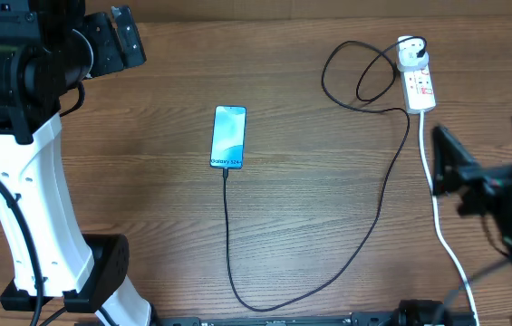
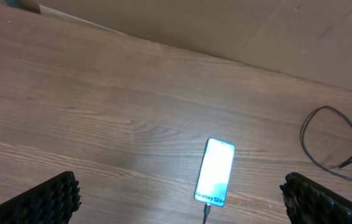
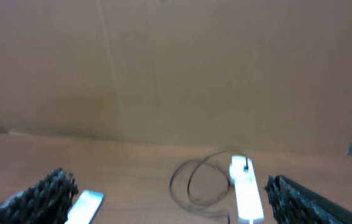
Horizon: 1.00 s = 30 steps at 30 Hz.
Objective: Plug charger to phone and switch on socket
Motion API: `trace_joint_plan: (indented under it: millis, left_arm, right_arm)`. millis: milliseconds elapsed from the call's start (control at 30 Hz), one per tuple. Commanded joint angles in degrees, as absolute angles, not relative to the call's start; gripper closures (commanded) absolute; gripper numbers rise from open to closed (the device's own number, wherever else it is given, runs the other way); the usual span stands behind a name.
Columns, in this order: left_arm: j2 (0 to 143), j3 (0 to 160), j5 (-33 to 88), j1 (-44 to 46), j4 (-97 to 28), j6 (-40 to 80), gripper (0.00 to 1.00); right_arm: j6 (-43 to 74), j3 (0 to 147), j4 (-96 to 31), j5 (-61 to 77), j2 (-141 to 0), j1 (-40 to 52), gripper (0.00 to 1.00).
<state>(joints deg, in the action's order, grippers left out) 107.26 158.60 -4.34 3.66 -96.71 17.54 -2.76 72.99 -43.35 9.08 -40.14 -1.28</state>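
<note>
Wooden table (image 1: 129, 181) bears phone (image 1: 228, 137) and charger (image 1: 227, 217); left gripper (image 2: 179, 194) and right gripper (image 3: 166, 193) gape wide, empty.

Even, soft light; faint shadows on surface (image 1: 147, 199). Overhead sharp. Left wrist: phone (image 2: 215, 172) screen blown out white. Right wrist view soft, blurred throughout, dimmer

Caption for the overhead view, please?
Thin black charger cable runs from blue-screened smartphone to white power strip.

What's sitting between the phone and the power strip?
Overhead: bare table, then the looped charger cable beside the power strip; nothing else toward the phone.
</note>
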Motion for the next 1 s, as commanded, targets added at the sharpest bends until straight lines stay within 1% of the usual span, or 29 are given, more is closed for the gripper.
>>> trace_joint_plan:
  millis: [0,100,200,433,700,800,967]
  left_arm:
    - [107.7,158.7,-4.9,3.8,-96.8,16.5,0.00]
    - [107.7,158.7,-4.9,3.8,-96.8,16.5,0.00]
    - [107.7,158.7,-4.9,3.8,-96.8,16.5,0.00]
    - [107.7,158.7,-4.9,3.8,-96.8,16.5,0.00]
    - [107.7,158.7,-4.9,3.8,-96.8,16.5,0.00]
    - [107.7,158.7,-4.9,3.8,-96.8,16.5,0.00]
    - [107.7,158.7,-4.9,3.8,-96.8,16.5,0.00]
  right_arm:
    - [-3.3,60.4,-34.2,5.4,-34.9,-0.3,0.00]
    - [-3.3,47.2,-22.2,5.7,-29.8,-0.3,0.00]
    - [-3.3,35.3,-12.8,5.6,-24.0,0.5,0.00]
    - [-3.3,13.8,-0.3,5.6,-10.9,2.8,0.00]
    - [-3.3,1.0,1.3,4.9,-1.5,5.2,0.00]
    - [-3.5,0.5,-2.7,3.4,-0.1,6.2,0.00]
    - [-3.5,0.5,-4.8,1.2,-0.1,6.4,0.00]
